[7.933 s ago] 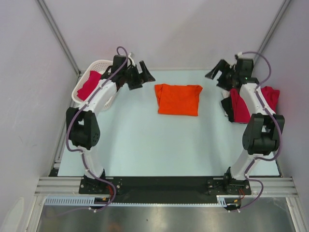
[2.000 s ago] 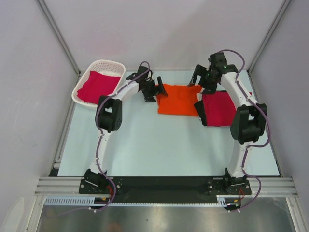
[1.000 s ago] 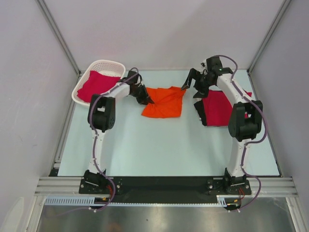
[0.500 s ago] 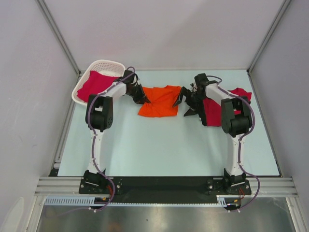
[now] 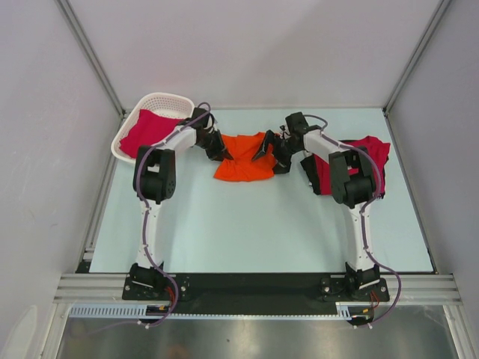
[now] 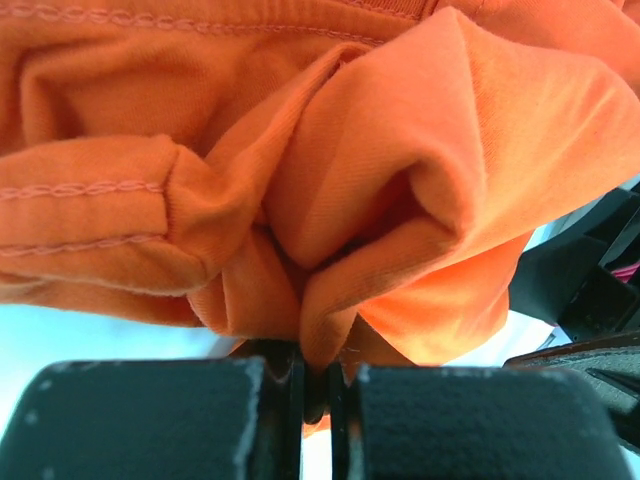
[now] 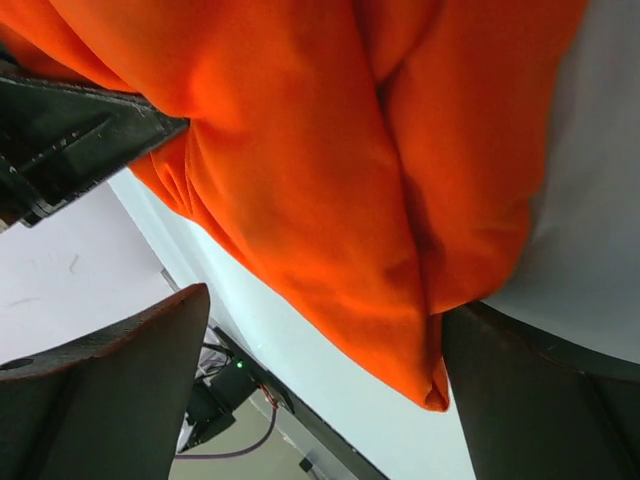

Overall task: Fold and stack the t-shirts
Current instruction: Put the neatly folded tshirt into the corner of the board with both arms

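The left gripper [image 6: 315,388] has its black pads pressed together on a bunched fold of the bright orange soft-cloth t-shirt [image 5: 243,158], and the cloth puckers up out of the pinch in the left wrist view. The right gripper [image 5: 271,152] is spread wide. Its two dark fingers [image 7: 110,390] stand either side of the garment's right edge, with cloth between them and nothing clamped yet. The orange shirt lies rumpled at about 12 o'clock from the middle of the pale blue-green tabletop [image 5: 224,224], with the left gripper at its 9 o'clock end and the right at its 3 o'clock end. A crimson red t-shirt [image 5: 372,149] sits at 2 o'clock beneath the right arm; it seems folded, though the arm hides much of it. A second crimson red shirt [image 5: 146,133] fills the white plastic lattice basket [image 5: 166,98] at 10 o'clock. The step in hand looks like taking the orange shirt by both ends to fold it over. To do that well, the right gripper should close on a single hem layer rather than a wad, at the same height as the left. Both should then lift and carry the pinched cloth over together, keeping the cloth low so it lies untwisted and clear of the red pile.
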